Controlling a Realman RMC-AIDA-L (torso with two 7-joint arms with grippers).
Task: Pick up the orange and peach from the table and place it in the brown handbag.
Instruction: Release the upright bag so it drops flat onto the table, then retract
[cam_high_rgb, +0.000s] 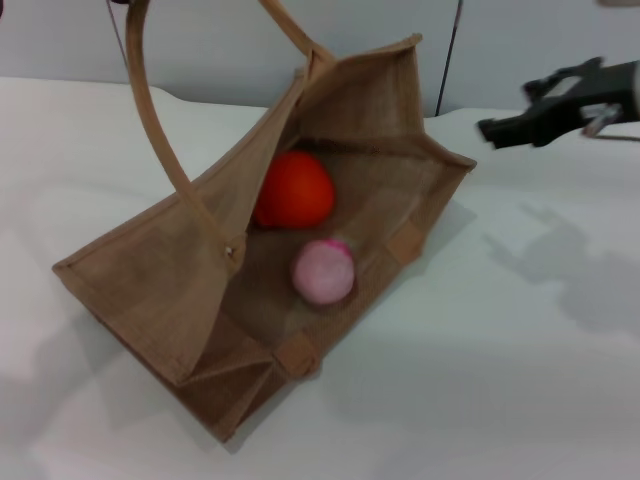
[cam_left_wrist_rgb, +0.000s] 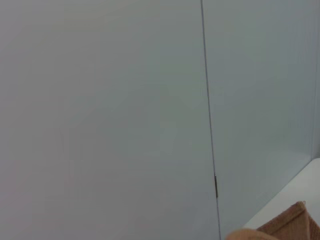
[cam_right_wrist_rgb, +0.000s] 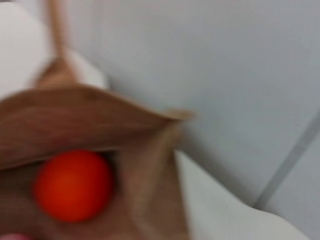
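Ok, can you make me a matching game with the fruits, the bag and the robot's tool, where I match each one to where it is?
Things:
1. orange
2. peach
3. brown handbag
4. right tool

Places:
A. lying open on the white table
B. up in the air to the right of the bag, holding nothing
C. inside the bag, the deeper one
D. inside the bag, nearer the open mouth

Pairs: 1-C, 2-D, 3-A, 4-B
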